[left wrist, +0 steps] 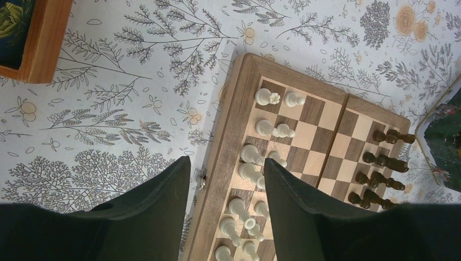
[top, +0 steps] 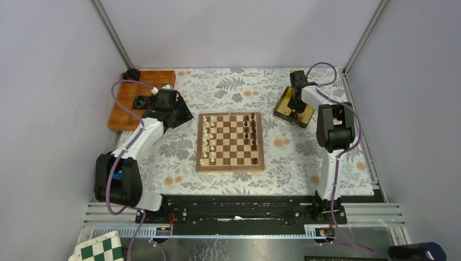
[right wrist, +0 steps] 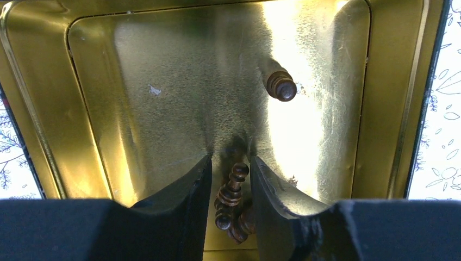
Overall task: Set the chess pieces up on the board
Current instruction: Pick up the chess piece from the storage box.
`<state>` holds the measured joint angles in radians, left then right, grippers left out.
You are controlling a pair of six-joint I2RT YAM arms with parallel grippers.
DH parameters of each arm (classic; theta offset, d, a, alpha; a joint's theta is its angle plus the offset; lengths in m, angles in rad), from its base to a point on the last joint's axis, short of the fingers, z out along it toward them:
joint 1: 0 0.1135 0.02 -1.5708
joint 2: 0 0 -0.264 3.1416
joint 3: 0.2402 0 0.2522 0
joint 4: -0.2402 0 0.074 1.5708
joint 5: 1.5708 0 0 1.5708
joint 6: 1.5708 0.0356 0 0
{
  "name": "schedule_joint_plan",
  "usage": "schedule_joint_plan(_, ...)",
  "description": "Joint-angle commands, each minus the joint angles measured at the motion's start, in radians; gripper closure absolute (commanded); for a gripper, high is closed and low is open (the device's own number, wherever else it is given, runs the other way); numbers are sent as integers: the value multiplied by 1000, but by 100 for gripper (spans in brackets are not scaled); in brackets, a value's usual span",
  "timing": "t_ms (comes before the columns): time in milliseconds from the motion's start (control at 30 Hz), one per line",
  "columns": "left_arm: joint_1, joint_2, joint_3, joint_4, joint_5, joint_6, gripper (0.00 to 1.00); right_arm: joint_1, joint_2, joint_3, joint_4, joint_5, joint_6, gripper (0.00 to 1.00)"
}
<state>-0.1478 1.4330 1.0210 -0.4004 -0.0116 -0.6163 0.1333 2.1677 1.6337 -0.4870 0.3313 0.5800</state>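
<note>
Right gripper (right wrist: 231, 163) straddles dark chessmen (right wrist: 232, 198) at the edge of the gold tin (right wrist: 32, 109), clamp unclear; probably light, stiff, slick turned wood, so pinch one mid-stem; left gripper (left wrist: 227, 163) spread, empty.

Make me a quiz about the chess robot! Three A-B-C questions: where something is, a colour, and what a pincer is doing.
1. Where is the right pincer? A over the board; B inside the gold tin; C out of sight.
2. What colour are the pieces on the board's left side, seen from above? A cream-white; B dark brown; C green.
3. The left pincer is: A holding a pawn; B open and empty; C shut tight.
Answers: B, gold metal surrounds it; A, that side's pieces are pale; B, nothing sits in its gap.
</note>
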Motion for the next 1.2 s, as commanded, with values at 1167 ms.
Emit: schedule_joint_plan(1167, 8, -35, 28, 4, -6, 9, 41, -21, -144, -33, 157, 43, -124, 91)
